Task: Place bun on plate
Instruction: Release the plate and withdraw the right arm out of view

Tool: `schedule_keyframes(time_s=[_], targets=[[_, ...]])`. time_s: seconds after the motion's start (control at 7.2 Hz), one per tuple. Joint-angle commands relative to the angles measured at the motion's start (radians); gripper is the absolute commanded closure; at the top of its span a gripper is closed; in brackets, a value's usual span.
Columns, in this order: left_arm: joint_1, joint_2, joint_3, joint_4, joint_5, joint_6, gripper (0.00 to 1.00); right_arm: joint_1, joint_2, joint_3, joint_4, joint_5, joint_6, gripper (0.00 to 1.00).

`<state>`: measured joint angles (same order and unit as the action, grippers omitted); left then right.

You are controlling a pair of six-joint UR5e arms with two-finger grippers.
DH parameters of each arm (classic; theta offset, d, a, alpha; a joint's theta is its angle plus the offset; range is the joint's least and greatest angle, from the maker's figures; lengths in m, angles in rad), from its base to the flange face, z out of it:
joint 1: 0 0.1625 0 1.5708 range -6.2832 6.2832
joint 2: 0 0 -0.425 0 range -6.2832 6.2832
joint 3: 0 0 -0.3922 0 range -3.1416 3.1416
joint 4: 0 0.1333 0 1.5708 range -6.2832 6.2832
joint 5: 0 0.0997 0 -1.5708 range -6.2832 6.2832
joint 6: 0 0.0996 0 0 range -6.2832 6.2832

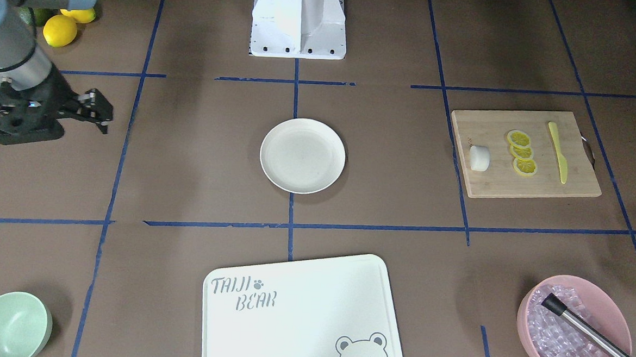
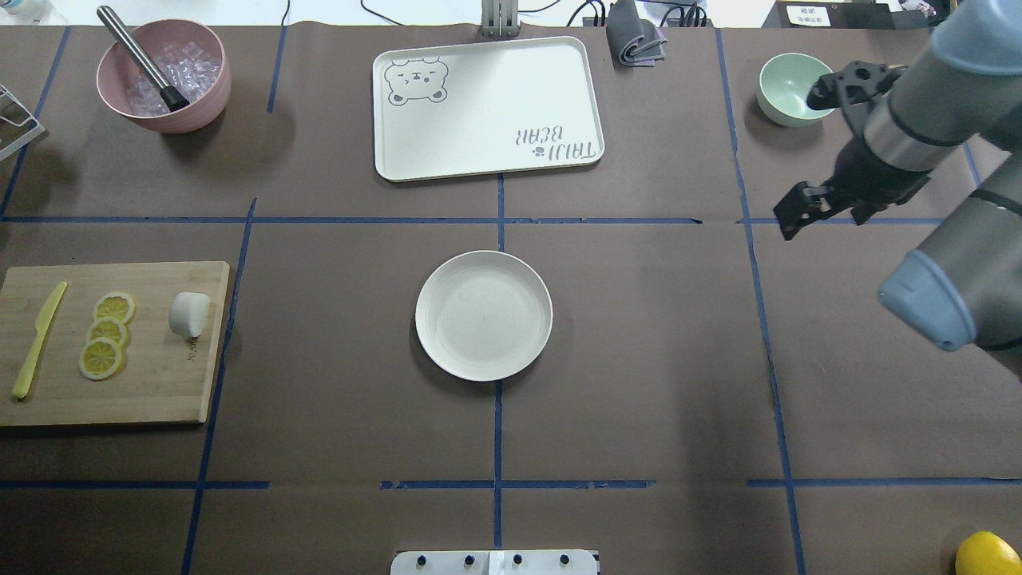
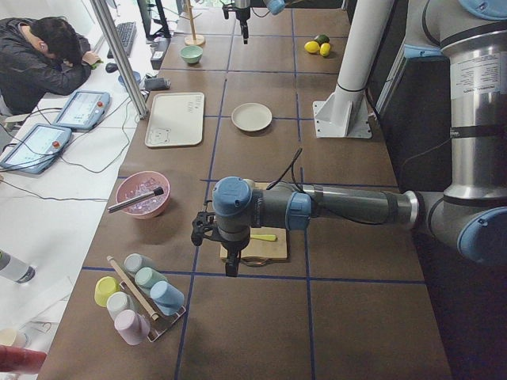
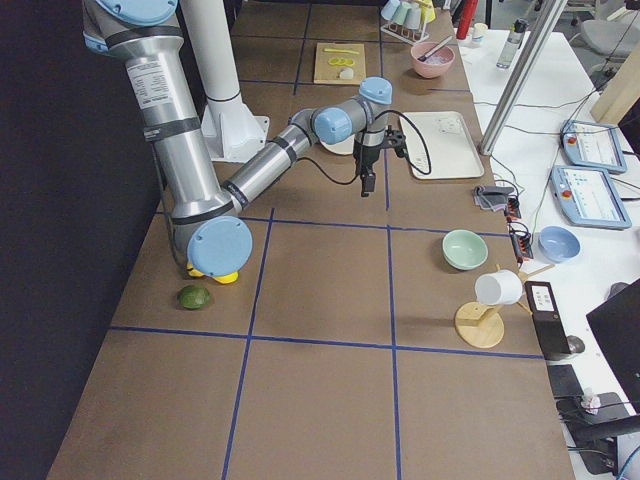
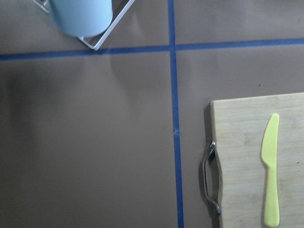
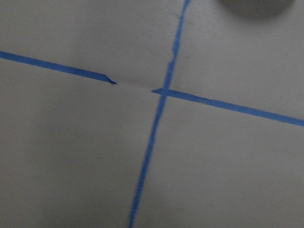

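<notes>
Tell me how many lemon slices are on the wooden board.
3 lemon slices, in an overlapping row on the wooden board, between the yellow knife and the bun. None seems hidden.

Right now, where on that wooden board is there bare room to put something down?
On the wooden board, the strip along the robot-side edge is bare. The middle is crowded: knife, lemon slices and bun sit side by side. The plate is empty too.

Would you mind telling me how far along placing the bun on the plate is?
Nothing done yet: the bun sits on the wooden cutting board beside the lemon slices, and the plate is empty. Neither arm holds anything. Grasping, carrying and placing all remain.
</notes>
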<state>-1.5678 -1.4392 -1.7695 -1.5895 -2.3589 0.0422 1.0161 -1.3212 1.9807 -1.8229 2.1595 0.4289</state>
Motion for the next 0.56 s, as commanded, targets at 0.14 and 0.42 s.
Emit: schedule_keyframes(time_s=[0.14, 0.42], targets=[[0.003, -0.020, 0.022, -0.125, -0.002, 0.001, 0.00, 0.316, -0.244, 0.006, -0.012, 0.117, -0.567, 0.00], [0.005, -0.018, 0.018, -0.162, -0.008, 0.004, 0.00, 0.457, -0.375, 0.001, -0.004, 0.111, -0.663, 0.00]])
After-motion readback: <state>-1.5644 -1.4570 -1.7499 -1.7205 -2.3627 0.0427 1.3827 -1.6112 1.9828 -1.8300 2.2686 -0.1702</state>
